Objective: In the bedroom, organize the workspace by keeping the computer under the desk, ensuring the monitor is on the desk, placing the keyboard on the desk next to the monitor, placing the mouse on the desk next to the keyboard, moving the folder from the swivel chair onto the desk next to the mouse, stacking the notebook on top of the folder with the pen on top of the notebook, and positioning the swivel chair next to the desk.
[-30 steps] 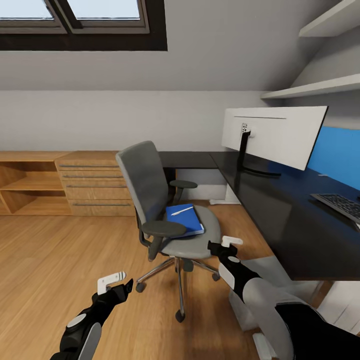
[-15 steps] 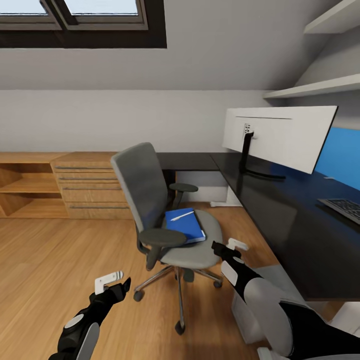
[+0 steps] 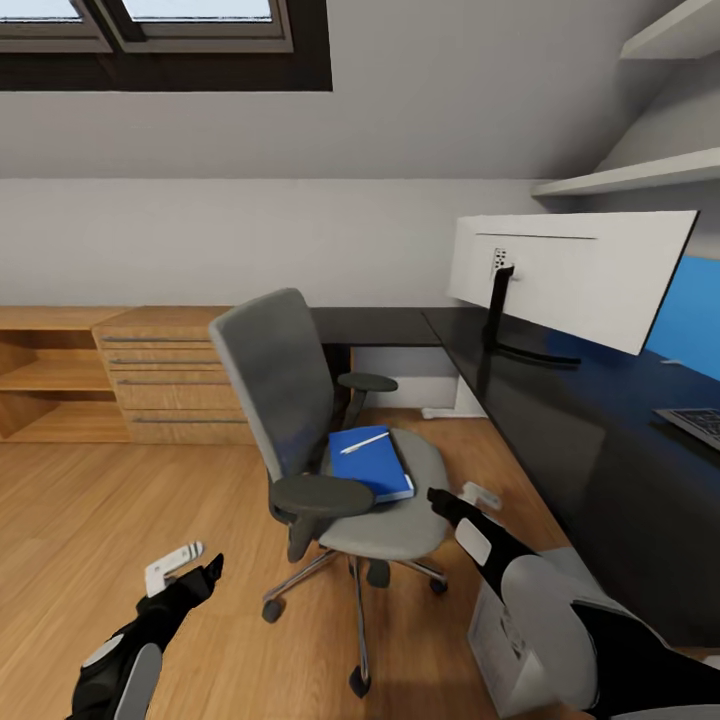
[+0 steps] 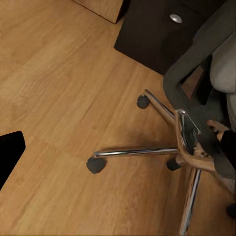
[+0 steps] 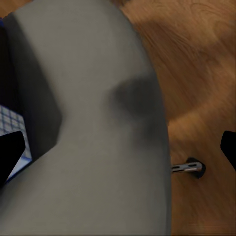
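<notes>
Flat bright blue folder (image 3: 370, 464) on grey swivel chair seat (image 3: 400, 510), thin white pen (image 3: 365, 442) on top. Right gripper (image 3: 462, 497) nearer, just beside seat's front edge, folder ahead and leftward, jaws parted, empty. Left gripper (image 3: 185, 568) low, well apart, opening unclear.

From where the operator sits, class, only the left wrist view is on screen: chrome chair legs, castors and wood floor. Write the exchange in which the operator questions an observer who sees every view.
Operator: What lies on the swivel chair?
Observer: The blue folder lies flat on the seat, with the pen on top of it.
Operator: Is the right gripper holding anything?
Observer: No, it is open and empty, beside the seat on the desk's side.
Operator: Where is the keyboard?
Observer: On the desk, apart from the monitor.
</notes>
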### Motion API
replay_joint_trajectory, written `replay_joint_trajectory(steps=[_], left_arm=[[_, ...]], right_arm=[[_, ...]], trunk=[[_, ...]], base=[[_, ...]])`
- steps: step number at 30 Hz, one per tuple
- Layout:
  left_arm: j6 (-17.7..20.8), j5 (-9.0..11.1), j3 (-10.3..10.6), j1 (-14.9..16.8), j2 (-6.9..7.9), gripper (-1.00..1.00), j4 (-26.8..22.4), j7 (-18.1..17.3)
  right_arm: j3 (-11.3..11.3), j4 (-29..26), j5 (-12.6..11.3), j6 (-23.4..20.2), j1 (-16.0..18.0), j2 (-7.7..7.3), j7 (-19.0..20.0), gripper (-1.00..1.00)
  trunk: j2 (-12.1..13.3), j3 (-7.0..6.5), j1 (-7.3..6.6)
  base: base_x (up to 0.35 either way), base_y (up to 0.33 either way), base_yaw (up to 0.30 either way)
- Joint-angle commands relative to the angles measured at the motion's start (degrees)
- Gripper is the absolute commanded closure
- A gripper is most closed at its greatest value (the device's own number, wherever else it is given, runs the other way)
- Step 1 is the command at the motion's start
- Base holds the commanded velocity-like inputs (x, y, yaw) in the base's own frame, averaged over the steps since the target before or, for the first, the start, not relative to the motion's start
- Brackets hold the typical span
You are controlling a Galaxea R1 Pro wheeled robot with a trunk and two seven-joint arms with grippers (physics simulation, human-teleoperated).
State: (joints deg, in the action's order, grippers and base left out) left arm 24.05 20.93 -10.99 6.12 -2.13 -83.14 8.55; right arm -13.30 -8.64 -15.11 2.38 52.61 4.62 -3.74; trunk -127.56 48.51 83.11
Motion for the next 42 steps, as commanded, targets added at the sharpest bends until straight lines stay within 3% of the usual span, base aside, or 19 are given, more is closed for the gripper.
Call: replay_joint_trajectory(steps=[1, 6, 13, 27, 42], left_arm=[[0.3, 1.3, -0.6, 0.0, -0.04, -1.0, -0.1, 0.3], [0.3, 6.3, -3.8, 0.0, -0.06, -1.0, -0.2, 0.4], [0.4, 11.0, -6.7, 0.0, 0.03, -1.0, -0.4, 0.5], [0.4, 11.3, -7.6, 0.0, 0.09, -1.0, -0.4, 0.5], [0.1, 10.9, -7.2, 0.0, 0.02, -1.0, -0.4, 0.2]], right_arm=[[-0.1, 0.0, -0.5, 0.0, 0.0, -0.06, 0.0, -1.0], [-0.1, 0.0, -2.7, -0.5, 0.0, -0.43, 0.3, -1.0], [-0.1, -0.1, -5.4, -0.6, 0.0, -1.57, 0.5, -1.0], [-0.1, -0.1, -5.6, -0.6, 0.0, -1.66, 0.5, -1.0], [-0.1, -0.1, -5.6, -0.5, 0.0, -1.64, 0.5, -1.0]], trunk=[[0.0, 0.06, -0.01], [0.0, 0.06, -0.01], [-0.8, 0.42, 0.43], [-6.4, 2.93, 3.51], [-6.4, 2.93, 3.51]], base=[[0.027, 0.0, 0.0], [0.013, 0.0, 0.0], [0.003, 0.0, 0.0], [0.0, 0.0, 0.0], [0.051, 0.0, 0.0]])
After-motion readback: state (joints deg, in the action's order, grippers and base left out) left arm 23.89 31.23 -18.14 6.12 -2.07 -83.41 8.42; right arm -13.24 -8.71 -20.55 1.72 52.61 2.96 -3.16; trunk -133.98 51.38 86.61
